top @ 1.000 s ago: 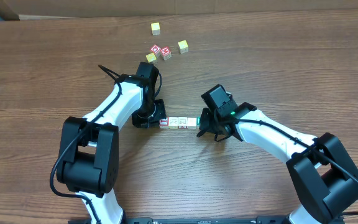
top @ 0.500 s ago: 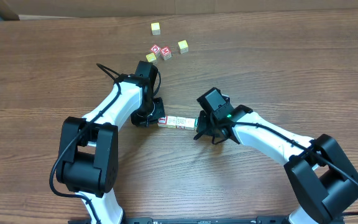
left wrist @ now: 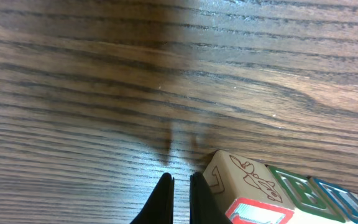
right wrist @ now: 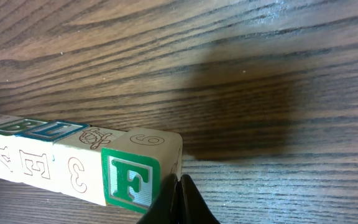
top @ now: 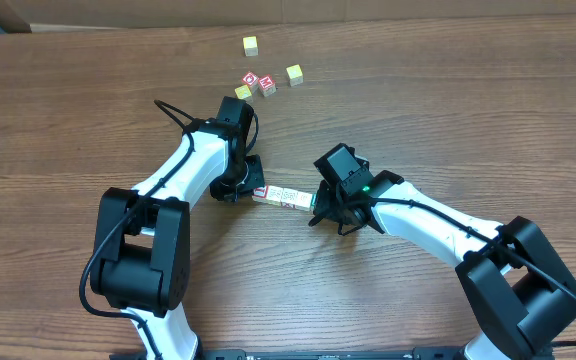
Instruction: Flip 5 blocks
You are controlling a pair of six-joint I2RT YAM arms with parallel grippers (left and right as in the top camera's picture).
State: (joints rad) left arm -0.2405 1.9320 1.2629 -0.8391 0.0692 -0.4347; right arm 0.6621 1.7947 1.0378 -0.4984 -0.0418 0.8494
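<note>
Since a second ago the right gripper (top: 315, 208) has moved left, and the blocks (top: 283, 197) have slid left with it and skewed a little.

Hidden or cut off: from overhead both ends of the row sit under the grippers, and the prints are too small to read. The left wrist view cuts the row at the lower right edge, the right wrist view at the left edge.

We see the blocks touching in one row on the table (top: 448, 110), between the grippers. The long axis runs left-right, with the left end slightly farther from the base. The F block (right wrist: 126, 180) ends the row on the right.

The left gripper (top: 253, 192) has its fingers together and grips nothing. The right gripper is the same, with its tips against the F block.
</note>
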